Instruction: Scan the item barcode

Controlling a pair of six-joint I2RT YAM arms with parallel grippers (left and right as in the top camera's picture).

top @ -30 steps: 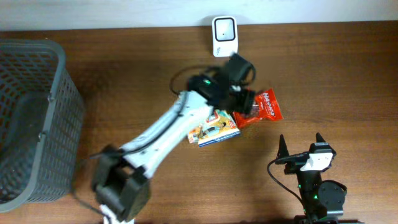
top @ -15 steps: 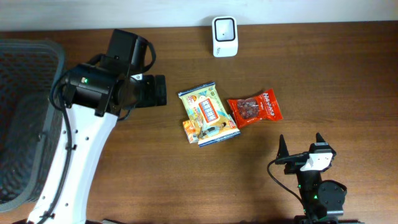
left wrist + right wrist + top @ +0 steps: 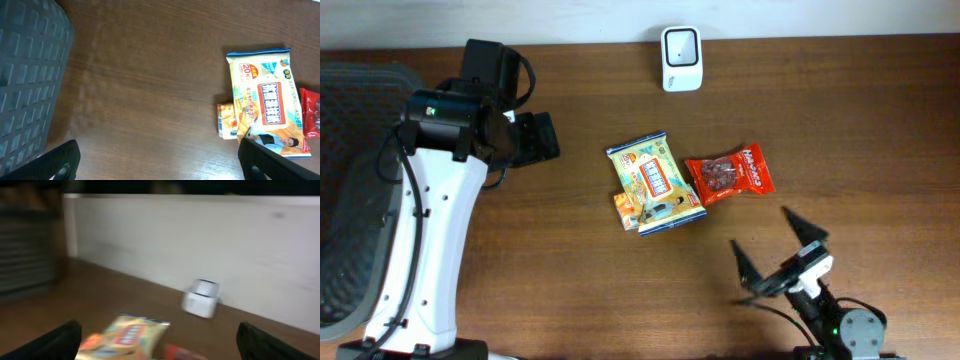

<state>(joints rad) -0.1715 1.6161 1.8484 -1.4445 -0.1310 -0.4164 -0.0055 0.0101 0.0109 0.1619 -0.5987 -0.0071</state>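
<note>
left wrist view: basket and wipes pack; right wrist view: scanner

you get the basket only in part: the overhead view crops it at the left edge, and the left arm covers part of its rim. in the left wrist view the red snack packet runs off the right edge, and the small orange box lies partly under the wipes pack. the small print on the packs is too fine to read. your right wrist view is blurred throughout: the scanner is a soft white shape, and the bottom edge cuts the packs.
</note>
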